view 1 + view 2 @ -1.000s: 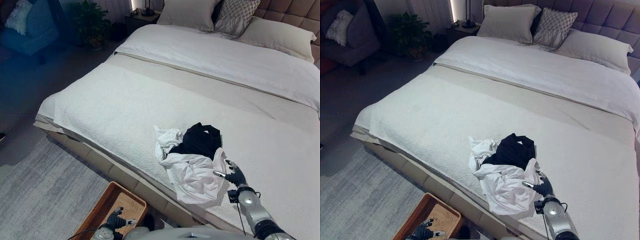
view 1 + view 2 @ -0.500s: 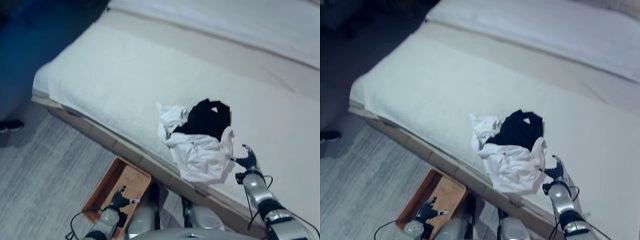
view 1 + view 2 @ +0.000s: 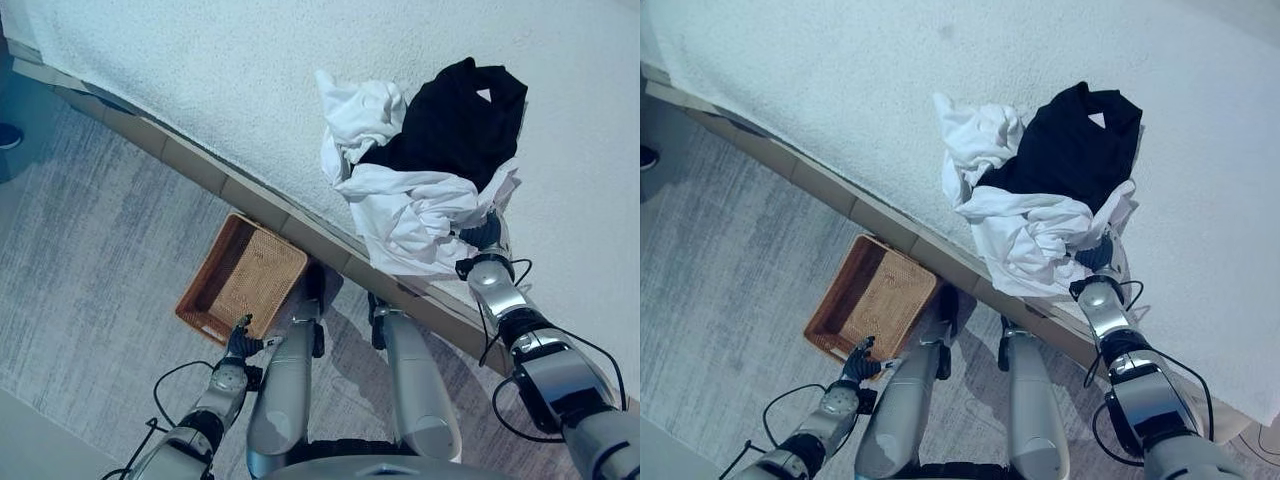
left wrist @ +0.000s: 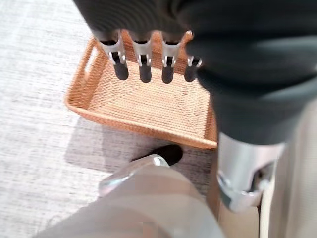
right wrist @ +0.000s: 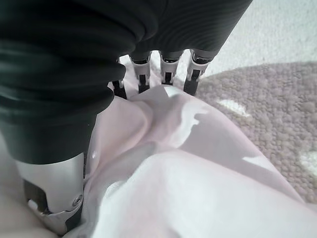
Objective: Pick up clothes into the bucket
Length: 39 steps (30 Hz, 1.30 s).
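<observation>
Both hands had straight fingers: right hand (image 3: 1096, 256) touching white garment (image 3: 1025, 235) on bed (image 3: 840, 80); left hand (image 3: 238, 345) beside basket (image 3: 243, 283).

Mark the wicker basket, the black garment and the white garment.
wicker basket (image 3: 196, 290): left eye view, on its left rim, on the floor by the bed.
black garment (image 3: 455, 120): left eye view, middle of the dark cloth.
white garment (image 3: 1025, 238): right eye view, on its crumpled folds near the bed edge.
</observation>
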Tool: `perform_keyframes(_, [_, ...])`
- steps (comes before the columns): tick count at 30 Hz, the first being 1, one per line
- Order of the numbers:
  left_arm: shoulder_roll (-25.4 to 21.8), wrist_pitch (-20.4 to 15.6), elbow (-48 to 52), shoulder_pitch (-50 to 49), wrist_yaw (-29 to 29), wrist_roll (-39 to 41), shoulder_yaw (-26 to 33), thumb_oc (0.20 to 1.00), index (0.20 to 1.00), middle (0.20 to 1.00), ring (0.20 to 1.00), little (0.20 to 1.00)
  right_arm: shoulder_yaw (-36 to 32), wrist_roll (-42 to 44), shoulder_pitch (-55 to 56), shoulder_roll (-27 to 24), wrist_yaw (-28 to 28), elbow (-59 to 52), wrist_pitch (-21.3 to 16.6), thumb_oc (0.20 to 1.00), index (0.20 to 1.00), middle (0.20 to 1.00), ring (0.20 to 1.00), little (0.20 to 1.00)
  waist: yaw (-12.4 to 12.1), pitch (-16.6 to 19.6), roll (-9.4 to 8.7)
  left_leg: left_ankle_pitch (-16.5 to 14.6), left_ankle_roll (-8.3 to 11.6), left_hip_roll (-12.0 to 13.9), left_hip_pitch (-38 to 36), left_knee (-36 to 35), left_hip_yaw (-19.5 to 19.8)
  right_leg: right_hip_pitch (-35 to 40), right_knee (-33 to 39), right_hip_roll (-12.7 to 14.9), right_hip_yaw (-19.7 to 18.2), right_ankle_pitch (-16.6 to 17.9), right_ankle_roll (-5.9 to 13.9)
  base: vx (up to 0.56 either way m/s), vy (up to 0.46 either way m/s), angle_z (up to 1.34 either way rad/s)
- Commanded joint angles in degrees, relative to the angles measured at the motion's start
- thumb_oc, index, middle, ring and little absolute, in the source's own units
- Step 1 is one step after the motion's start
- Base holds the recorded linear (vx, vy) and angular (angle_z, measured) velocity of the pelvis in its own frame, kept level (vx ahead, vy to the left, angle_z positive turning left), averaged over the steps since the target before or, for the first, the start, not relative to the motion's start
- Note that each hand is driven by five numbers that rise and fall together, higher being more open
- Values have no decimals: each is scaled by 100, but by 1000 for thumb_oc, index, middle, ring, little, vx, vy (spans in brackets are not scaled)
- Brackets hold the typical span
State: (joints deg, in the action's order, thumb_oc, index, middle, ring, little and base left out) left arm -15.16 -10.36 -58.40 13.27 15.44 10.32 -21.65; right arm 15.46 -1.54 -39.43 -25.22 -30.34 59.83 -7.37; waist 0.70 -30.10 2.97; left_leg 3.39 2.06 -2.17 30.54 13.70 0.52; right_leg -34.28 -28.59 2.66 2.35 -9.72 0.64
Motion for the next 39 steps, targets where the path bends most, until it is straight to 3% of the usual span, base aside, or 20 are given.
perform_keyframes(1, [96,-89,235,-108,147,30,-248,1000,1000,1000,1000,1000,157,121,-7,-299,-157,-38,-89,1000,1000,1000,1000,1000,46,47,-133,-944,-24,23,291,1398,238,174,77,505,-21,243,468,0,0,0])
perform_keyframes(5, [99,-71,272,-16,174,154,-305,1000,1000,1000,1000,1000,300,320,-403,-289,-60,289,-85,1000,1000,1000,1000,1000,20,30,-122,-1128,-74,-15,812,1938,267,-327,-401,533,-45,121,414,-16,6,4])
perform_keyframes(7, [100,-57,202,21,185,205,-284,1000,1000,1000,1000,1000,359,352,-480,-228,-25,331,-79,203,203,203,203,203,3,30,-126,-1148,-81,-22,876,1980,264,-393,-458,552,-37,86,404,2,7,12])
perform_keyframes(13, [127,-48,128,-14,233,232,-226,1000,1000,1000,1000,1000,338,380,-423,-71,-89,37,-122,200,200,200,200,200,-7,30,-145,-1122,-73,-46,820,1900,289,-319,-384,575,14,84,411,5,2,4])
perform_keyframes(22, [111,-61,-35,-30,295,44,-9,1000,1000,1000,1000,1000,-396,459,95,-263,-550,-1714,-418,200,200,200,200,200,81,61,-310,-841,29,14,-66,1016,347,500,410,564,122,358,496,10,3,4])
perform_keyframes(31, [-39,-32,38,-240,75,-151,187,1000,1000,1000,1000,1000,-1336,302,512,-1035,-836,-2550,-438,200,200,200,200,200,77,640,-469,-622,111,115,-1144,-18,288,1597,1550,516,255,781,651,46,4,-2])
perform_keyframes(39, [-251,-61,555,-478,-125,-99,386,1000,1000,1000,1000,1000,-1590,316,524,-1382,-664,-3186,-516,200,200,200,200,200,12,1150,-640,-563,137,159,-1788,-496,174,2362,2357,475,342,1053,744,67,7,-3])
